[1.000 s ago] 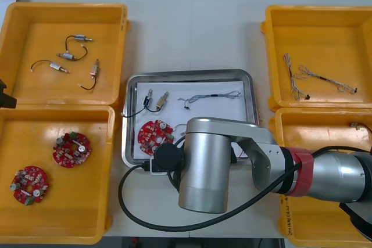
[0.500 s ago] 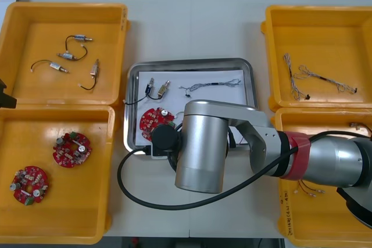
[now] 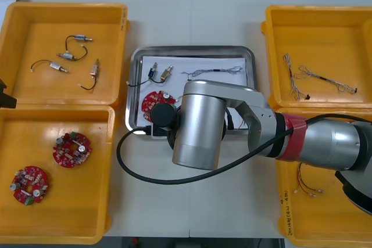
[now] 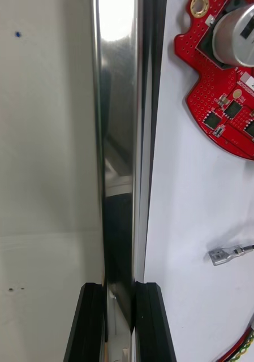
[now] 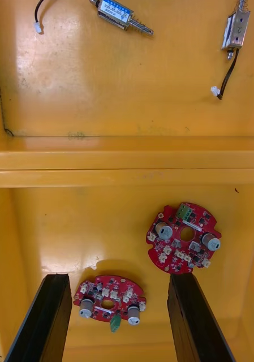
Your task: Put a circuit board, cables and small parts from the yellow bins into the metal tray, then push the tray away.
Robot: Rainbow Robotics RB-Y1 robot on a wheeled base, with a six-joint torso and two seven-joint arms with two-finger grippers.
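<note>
The metal tray (image 3: 192, 50) lies between the bins, white inside, and holds a round red circuit board (image 3: 154, 102), small metal parts (image 3: 160, 72) and a thin cable (image 3: 213, 72). My right arm (image 3: 197, 132) lies across the tray's near edge and hides its gripper in the front view. In the right wrist view my right gripper (image 4: 120, 317) is shut on the tray's shiny rim (image 4: 118, 113), one finger on each side; the circuit board (image 4: 234, 85) and a cable end (image 4: 225, 254) lie inside. My left gripper (image 5: 118, 278) hangs open over two circuit boards (image 5: 184, 237) in the left near bin.
Yellow bins flank the tray. The left far bin (image 3: 23, 33) holds small metal parts (image 3: 64, 56), the left near bin (image 3: 17, 143) two boards. The right far bin (image 3: 325, 27) holds thin cables (image 3: 302, 76), the right near bin (image 3: 296, 225) red and yellow cables (image 3: 308, 184).
The tray has slid away from me across the table, with my right arm moving along with it. The left arm has stayed still.
</note>
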